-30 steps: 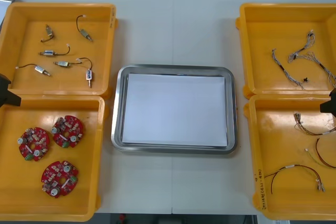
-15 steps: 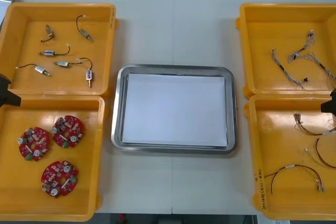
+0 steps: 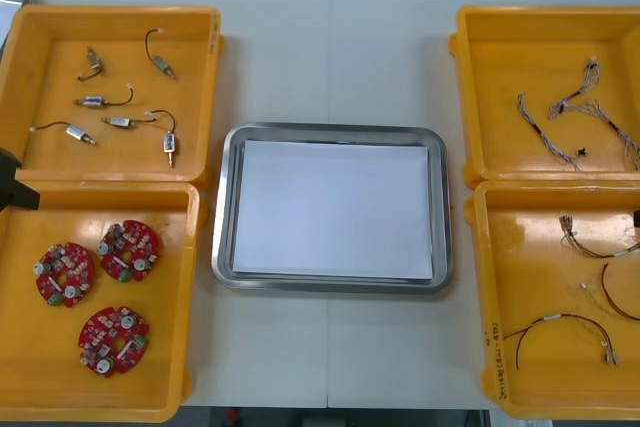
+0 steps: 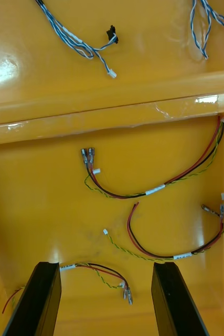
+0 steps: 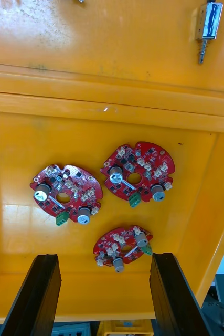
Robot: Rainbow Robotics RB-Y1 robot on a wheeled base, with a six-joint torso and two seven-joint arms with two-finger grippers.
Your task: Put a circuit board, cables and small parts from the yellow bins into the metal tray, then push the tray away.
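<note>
Three round red circuit boards (image 3: 90, 292) lie flat in the near-left yellow bin (image 3: 30, 387). The metal tray (image 3: 225, 277) sits mid-desk (image 3: 330, 47) between the bins, white inside, with nothing loaded. I judge the task to be at its start.

Left gripper (image 5: 104, 260) hangs over the boards with its fingers spread and holding nothing. The closest board (image 5: 123, 248) sits just beyond the gap.

Right gripper (image 4: 105, 268) hangs over the near-right bin, fingers likewise released. A red and yellow cable (image 4: 98, 272) lies in the gap.

Risks, my estimate:
- The boards lie flush on the bin floor, so the fingers could skid off a rim or bear down on components.
- The cable is thin and slack. The fingers could close on air or drag a neighbouring cable along.

Orientation:
- The closest board is round, so it has no true long axis. Its component side faces up and a green connector sits at its rim.
- The cable's long axis runs roughly from one finger toward the other, so closing would go along it, not across. I expect a wrist turn is needed first.
</note>
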